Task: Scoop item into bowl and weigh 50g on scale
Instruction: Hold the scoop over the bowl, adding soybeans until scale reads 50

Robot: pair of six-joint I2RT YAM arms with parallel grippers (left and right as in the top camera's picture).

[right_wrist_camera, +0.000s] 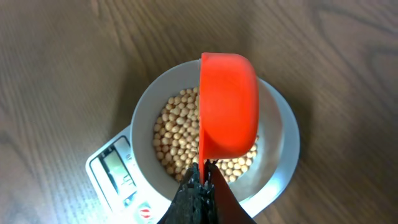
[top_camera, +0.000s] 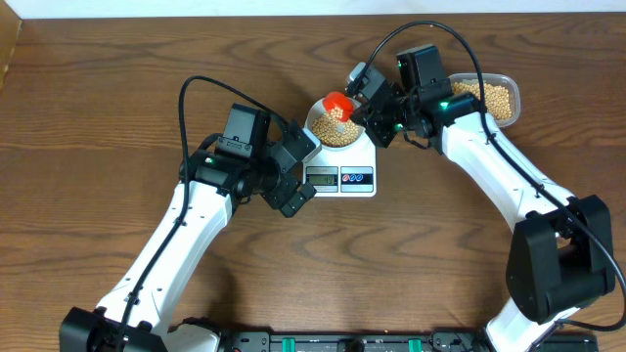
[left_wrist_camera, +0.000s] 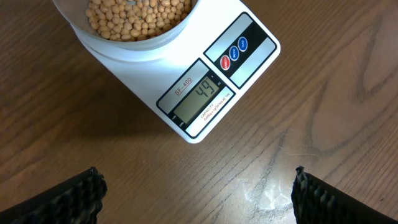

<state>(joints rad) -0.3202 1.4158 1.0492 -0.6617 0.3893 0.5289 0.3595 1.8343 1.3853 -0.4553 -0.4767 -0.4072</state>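
dark wood-grain table (top_camera: pixel 98 117) — scale (top_camera: pixel 340 179) on it, bowl (right_wrist_camera: pixel 142 121) atop

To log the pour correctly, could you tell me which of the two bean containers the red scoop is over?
The round pale bowl on the scale, directly below the scoop; the clear tub stands apart, off to the right.
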